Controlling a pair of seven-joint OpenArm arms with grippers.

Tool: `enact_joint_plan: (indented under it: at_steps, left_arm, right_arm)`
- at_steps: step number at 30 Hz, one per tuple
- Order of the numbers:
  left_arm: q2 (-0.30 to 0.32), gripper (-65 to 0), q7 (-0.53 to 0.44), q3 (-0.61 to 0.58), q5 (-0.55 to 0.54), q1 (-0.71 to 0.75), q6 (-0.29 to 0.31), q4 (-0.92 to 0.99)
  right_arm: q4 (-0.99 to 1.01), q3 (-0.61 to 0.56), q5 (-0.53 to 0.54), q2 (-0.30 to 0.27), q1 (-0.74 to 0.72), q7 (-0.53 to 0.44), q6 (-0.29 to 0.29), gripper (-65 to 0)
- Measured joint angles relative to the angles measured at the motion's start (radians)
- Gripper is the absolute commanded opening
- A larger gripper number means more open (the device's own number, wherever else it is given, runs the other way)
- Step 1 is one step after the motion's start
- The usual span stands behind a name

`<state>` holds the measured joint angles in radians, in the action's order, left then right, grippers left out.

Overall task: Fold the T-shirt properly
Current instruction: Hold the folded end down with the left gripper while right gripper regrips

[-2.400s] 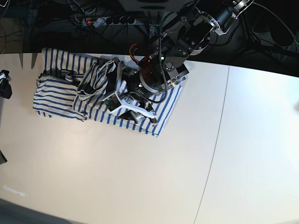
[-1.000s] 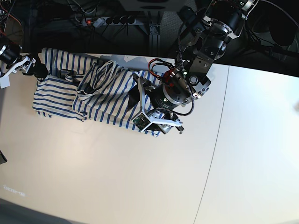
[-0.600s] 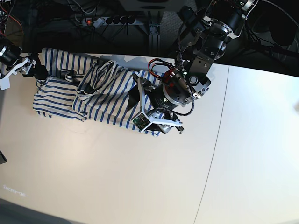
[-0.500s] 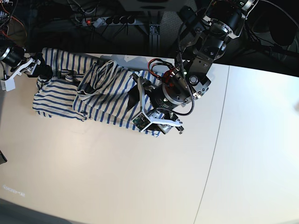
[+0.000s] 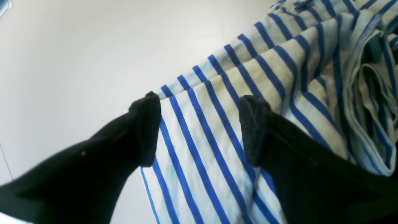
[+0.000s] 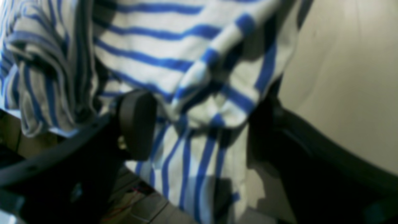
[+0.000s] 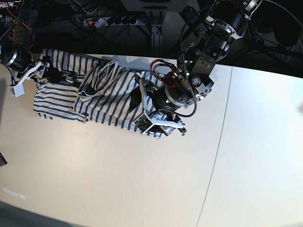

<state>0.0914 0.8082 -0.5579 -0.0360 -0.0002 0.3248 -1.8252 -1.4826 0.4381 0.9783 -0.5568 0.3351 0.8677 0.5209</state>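
White table, striped T-shirt bunched at back edge, both arms' fingers apart over cloth, power strip behind

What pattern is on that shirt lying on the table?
The T-shirt is cream-white with thin blue stripes, clearest in the left wrist view.

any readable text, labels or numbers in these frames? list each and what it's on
No text can be read in any view.
T-shirt: only blue stripes; no print or label text visible.
Table: faint pale marking near its front left corner in the base view, too small and blurred to read.
Left gripper and right gripper: plain black fingers, no markings.
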Motion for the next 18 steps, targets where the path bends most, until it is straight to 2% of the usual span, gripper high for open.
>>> enact_joint_plan:
  at_steps: [7,13,18]
  left_arm:
    - [0.000,-22.9,0.000,0.000,0.000,0.000,0.000,0.000]
    - [0.000,-22.9,0.000,0.000,0.000,0.000,0.000,0.000]
    - [0.000,-22.9,0.000,0.000,0.000,0.000,0.000,0.000]
  right_arm:
    - [0.057,0.000,0.003,0.000,-0.051,-0.001,0.000,-20.3]
    - [0.178,0.000,0.050,0.000,-0.119,-0.023,0.000,-20.3]
    - [0.199,-0.002,0.061,0.026,-0.131,-0.027,0.000,-20.3]
